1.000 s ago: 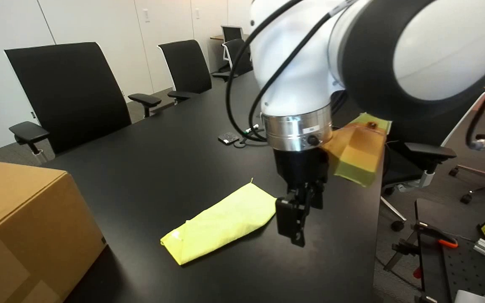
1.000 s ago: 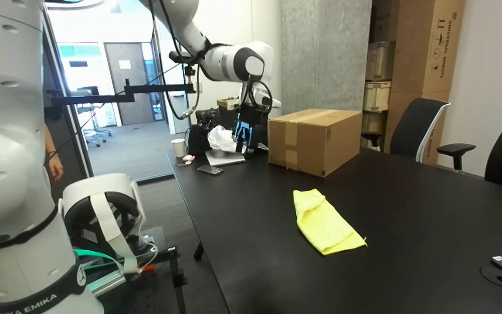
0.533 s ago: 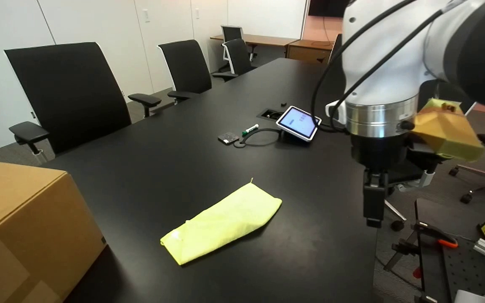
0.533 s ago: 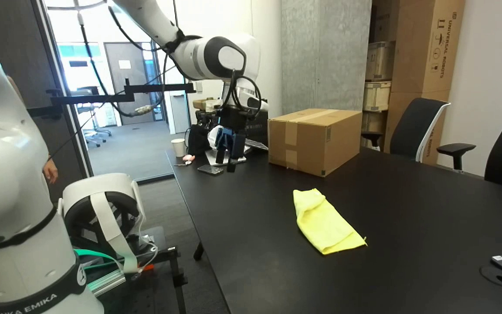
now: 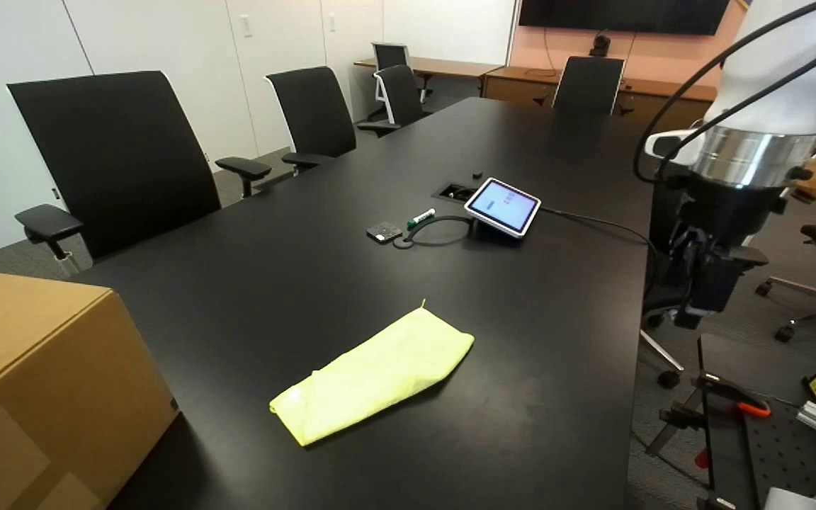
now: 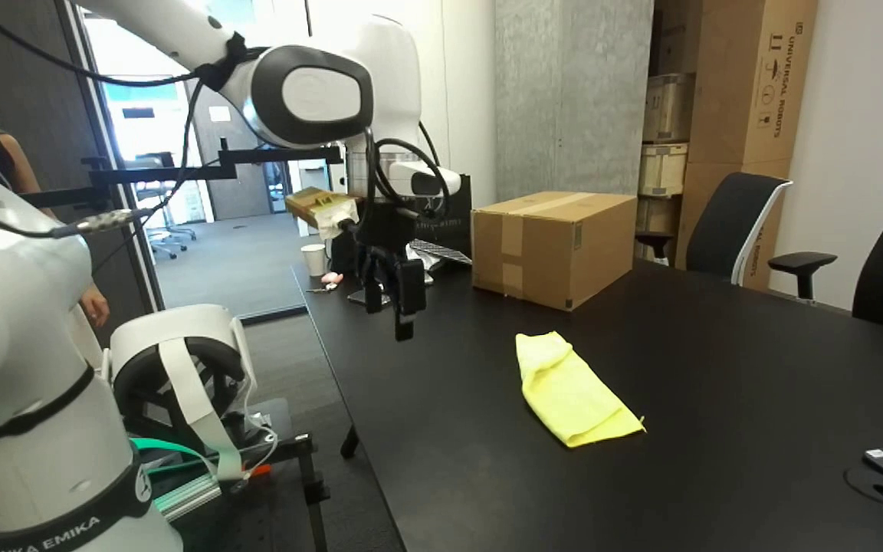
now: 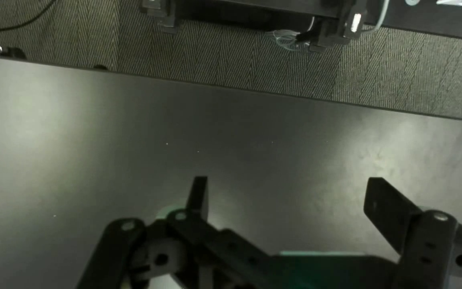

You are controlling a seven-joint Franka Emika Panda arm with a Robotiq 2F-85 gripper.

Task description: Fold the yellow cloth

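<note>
The yellow cloth (image 5: 378, 377) lies on the dark table as a narrow folded strip, with its far end uncovered. It shows in both exterior views (image 6: 573, 397), with a small loop at one corner and a crumpled, raised fold at the other end. My gripper (image 5: 695, 315) hangs in the air apart from the cloth, near the table's long edge. It also shows in an exterior view (image 6: 389, 320), pointing down. In the wrist view the gripper (image 7: 288, 178) has its fingers wide apart with only bare table below. The cloth is out of the wrist view.
A cardboard box (image 5: 61, 382) stands on the table near one end of the cloth. A tablet (image 5: 503, 207), a marker (image 5: 421, 217) and a small dark square device (image 5: 384, 232) lie farther along. A cup (image 6: 314, 260) stands near the table's corner. The table edge (image 7: 231, 86) crosses the wrist view.
My gripper has moved away from the cloth, rightward and up in an exterior view, toward the table's long edge. The tablet, hidden by the arm before, shows now. The cloth has not moved.
</note>
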